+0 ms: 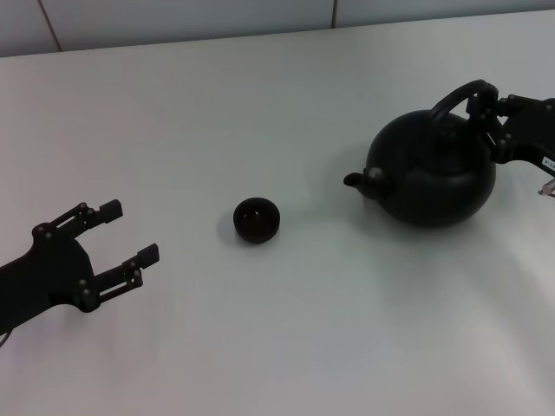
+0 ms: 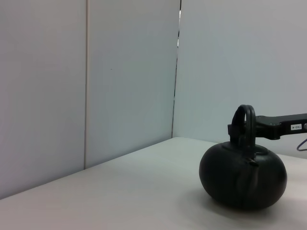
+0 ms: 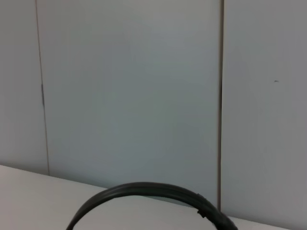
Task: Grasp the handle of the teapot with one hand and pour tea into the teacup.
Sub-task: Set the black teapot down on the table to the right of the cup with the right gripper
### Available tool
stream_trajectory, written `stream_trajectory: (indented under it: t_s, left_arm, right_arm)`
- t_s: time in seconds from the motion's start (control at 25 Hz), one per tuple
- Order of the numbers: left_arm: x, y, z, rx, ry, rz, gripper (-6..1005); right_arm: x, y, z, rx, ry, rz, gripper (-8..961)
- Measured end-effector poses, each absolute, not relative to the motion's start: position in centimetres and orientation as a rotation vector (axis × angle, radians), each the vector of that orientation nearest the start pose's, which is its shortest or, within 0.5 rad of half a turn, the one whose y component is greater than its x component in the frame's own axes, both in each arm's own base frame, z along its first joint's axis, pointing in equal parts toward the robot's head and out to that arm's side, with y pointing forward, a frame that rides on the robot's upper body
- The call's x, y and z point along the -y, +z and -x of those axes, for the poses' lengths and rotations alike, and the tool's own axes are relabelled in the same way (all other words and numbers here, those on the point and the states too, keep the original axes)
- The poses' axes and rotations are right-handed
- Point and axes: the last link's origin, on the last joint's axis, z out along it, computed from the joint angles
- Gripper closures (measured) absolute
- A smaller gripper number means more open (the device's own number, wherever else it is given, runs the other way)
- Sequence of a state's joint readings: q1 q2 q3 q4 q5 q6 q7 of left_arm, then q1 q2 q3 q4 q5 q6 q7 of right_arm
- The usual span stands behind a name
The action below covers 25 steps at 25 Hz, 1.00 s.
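One handle (image 1: 453, 98) at right claw (image 1: 484, 108), teacup (image 1: 256, 219) well apart

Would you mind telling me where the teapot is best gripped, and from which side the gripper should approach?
Grip the teapot by its handle, the arched band standing upright over the lid, probably near its crown. Come from the robot's right, opposite the spout, which points toward the teacup. The right gripper is already at the handle there; the left gripper sits open, far off.
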State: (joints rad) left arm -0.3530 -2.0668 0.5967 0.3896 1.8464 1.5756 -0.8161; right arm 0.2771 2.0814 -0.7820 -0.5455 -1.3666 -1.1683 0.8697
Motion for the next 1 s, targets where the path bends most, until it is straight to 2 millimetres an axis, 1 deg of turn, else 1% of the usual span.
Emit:
stream_trajectory:
  t_s: [0.32, 0.56, 0.72, 1.0]
  left_arm:
    - [-26.34, -1.79, 31.7, 0.395, -0.822, 2.5, 198]
    - [-26.21, -1.79, 31.78, 0.398, -0.822, 2.499, 198]
    - [-26.18, -1.75, 31.8, 0.399, -0.825, 2.497, 198]
    - [-26.18, -1.72, 31.79, 0.399, -0.827, 2.496, 198]
  right_arm:
    - [-31.17, 2.92, -34.93, -0.541, 0.633, 2.026, 809]
    - [-31.09, 2.62, -35.13, -0.573, 0.641, 2.025, 779]
    - [-30.8, 3.22, -35.3, -0.572, 0.666, 1.989, 758]
    - [-30.52, 3.44, -35.1, -0.556, 0.692, 1.991, 523]
